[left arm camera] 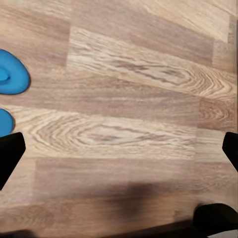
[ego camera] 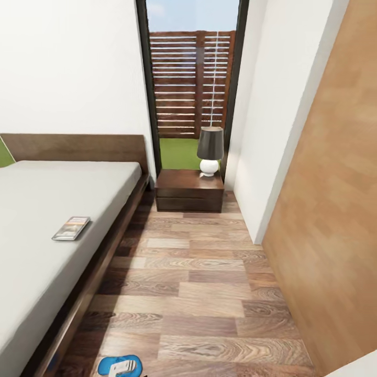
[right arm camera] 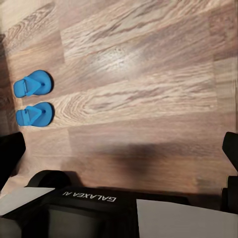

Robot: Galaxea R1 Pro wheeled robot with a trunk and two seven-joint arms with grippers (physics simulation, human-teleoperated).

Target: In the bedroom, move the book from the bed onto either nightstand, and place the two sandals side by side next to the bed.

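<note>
Book (ego camera: pixel 71 228) on bed (ego camera: pixel 31 220), sandals (right arm camera: pixel 33 99) paired on floor (ego camera: pixel 209 293), both end effectors' fingers spread, empty

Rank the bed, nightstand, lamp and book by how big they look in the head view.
1. bed
2. nightstand
3. lamp
4. book

The book lies nearer the camera, yet looks smallest.

A small thin paperback book with a dark grey cover and an orange band (ego camera: pixel 71 228) is seen lying flat on the pale grey-white mattress of the large low bed (ego camera: pixel 31 251), near its floor-side edge. The low dark reddish-brown wooden nightstand (ego camera: pixel 189 192) stands beside the headboard. Two bright blue flip-flop sandals (right arm camera: pixel 33 84) (right arm camera: pixel 34 115) lie side by side on the plank floor.
</note>
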